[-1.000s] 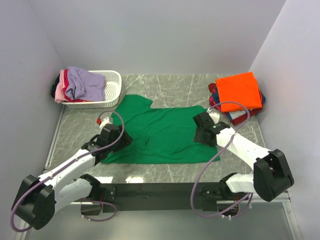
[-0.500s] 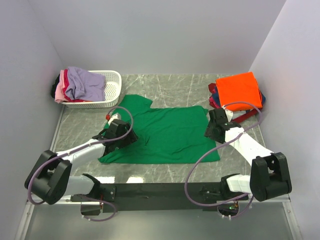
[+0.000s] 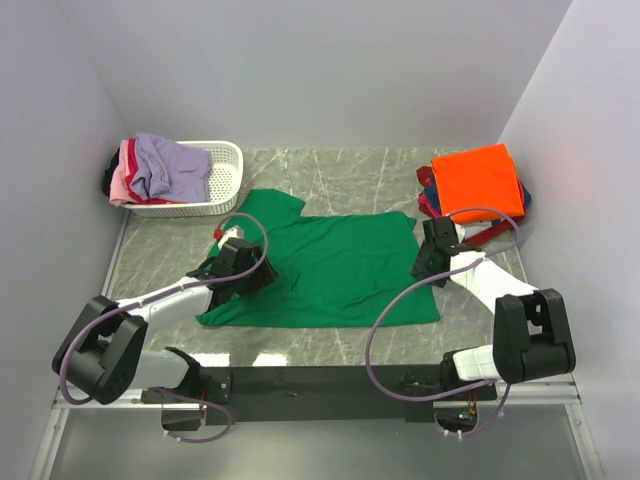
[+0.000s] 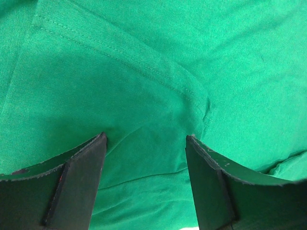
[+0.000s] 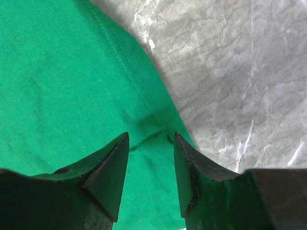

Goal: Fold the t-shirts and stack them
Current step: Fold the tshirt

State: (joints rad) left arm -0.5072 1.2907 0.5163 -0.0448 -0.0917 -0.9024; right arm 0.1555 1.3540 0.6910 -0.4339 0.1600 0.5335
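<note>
Standing wide apart, the left fingers rest on a bright green cloth t-shirt lying flat on the marble desk; the right fingers, less spread, straddle its hem. Beyond, a folded orange t-shirt tops a stack.

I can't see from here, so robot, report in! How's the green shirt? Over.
Left gripper open over green shirt. Right gripper open at its edge. Shirt spread flat. Nothing else on it.
</note>
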